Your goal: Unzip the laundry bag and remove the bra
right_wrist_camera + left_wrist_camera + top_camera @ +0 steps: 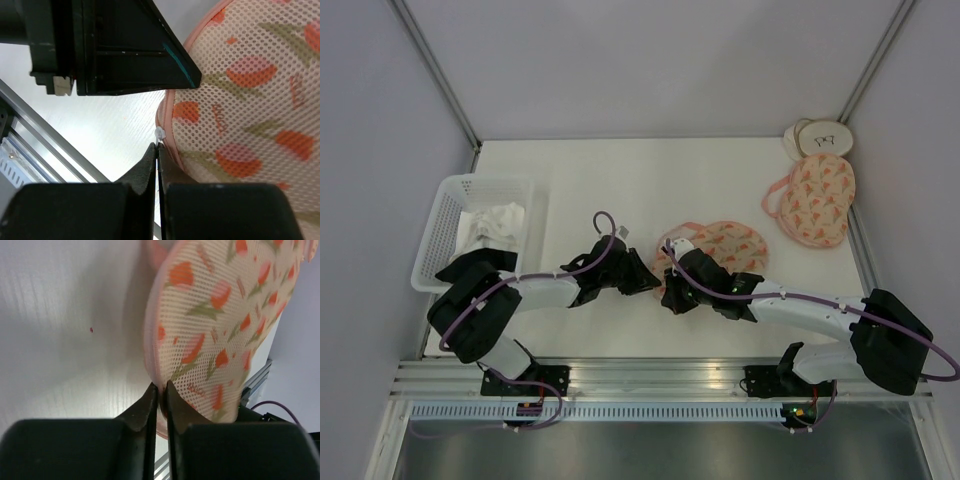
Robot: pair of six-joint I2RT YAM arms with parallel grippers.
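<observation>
The laundry bag (728,245), peach mesh with orange-pink print and pink zip trim, lies at the table's middle. My left gripper (646,276) is at its left edge. In the left wrist view the left gripper (162,386) is shut on the bag's pink rim, and the bag (220,315) bulges up to the right. My right gripper (672,296) is at the bag's near-left edge. In the right wrist view the right gripper (157,146) is shut on the small white zip pull (160,134) on the bag (250,100). The bra is hidden.
A rounder pouch (812,200) of the same print lies at the back right, with white discs (818,138) behind it. A white basket (470,235) holding white cloth stands at the left edge. The left gripper's black body (110,45) fills the top of the right wrist view.
</observation>
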